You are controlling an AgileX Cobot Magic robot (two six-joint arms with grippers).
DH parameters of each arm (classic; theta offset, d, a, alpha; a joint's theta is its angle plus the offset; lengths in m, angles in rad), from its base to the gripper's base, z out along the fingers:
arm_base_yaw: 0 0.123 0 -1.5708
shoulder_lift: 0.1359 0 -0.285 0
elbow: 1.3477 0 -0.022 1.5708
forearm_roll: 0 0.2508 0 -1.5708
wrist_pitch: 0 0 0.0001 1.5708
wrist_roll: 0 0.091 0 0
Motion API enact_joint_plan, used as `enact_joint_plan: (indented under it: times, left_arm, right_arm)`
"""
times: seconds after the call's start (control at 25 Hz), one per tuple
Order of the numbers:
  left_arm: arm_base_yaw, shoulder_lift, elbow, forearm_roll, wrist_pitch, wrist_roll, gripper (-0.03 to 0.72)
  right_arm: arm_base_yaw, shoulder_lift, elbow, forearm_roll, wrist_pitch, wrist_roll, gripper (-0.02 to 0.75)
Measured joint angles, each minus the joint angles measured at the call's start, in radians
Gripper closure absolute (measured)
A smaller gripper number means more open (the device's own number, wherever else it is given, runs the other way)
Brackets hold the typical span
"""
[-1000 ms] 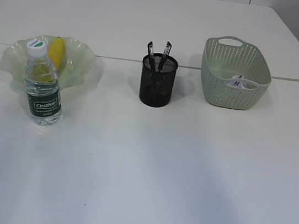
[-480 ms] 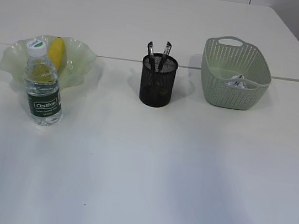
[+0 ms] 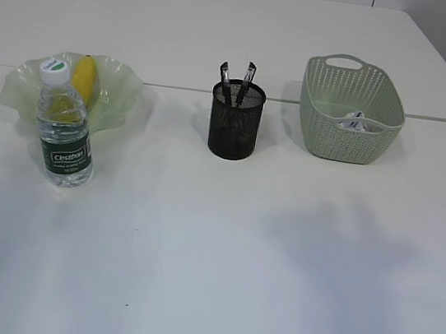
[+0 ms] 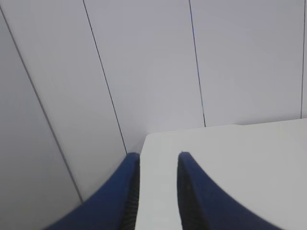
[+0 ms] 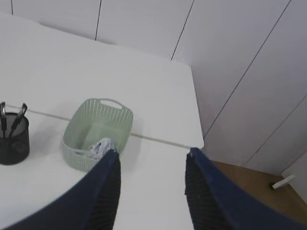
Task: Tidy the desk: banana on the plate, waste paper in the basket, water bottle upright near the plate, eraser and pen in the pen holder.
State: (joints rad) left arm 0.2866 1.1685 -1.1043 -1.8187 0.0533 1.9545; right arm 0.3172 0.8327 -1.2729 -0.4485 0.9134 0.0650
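White desk (image 3: 216, 274) looks tidy: banana (image 3: 84, 77) on plate (image 3: 122, 86), bottle (image 3: 64, 124) upright beside it, pens in holder (image 3: 235, 121), paper (image 3: 352, 121) in basket (image 3: 351, 110). Eraser can't be seen. Left gripper (image 4: 158, 160) and right gripper (image 5: 152, 155) both parted, empty. Probably just retreat now.

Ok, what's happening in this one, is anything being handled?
Nothing is being handled. Both grippers, left and right, are up off the desk with jaws open and empty. The banana lies in the plate, the water bottle stands upright in front of it, pens stick out of the pen holder, and crumpled paper sits in the basket. The eraser isn't visible.
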Motion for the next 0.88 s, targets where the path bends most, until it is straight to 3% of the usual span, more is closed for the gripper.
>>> enact_joint_plan:
  times: [0.24,0.52,0.88]
  left_arm:
    - [0.000,0.000,0.000,0.000,0.000,0.000,0.508]
    - [0.000,0.000,0.000,0.000,-0.007,0.000,0.508]
    - [0.000,-0.082,0.019,0.000,-0.073,0.000,0.509]
  right_arm:
    - [0.000,-0.168,0.237,0.007,-0.045,0.002,0.405]
    - [0.000,-0.385,0.464,0.115,-0.099,0.002,0.405]
    - [0.000,-0.668,0.664,0.148,-0.039,0.003,0.405]
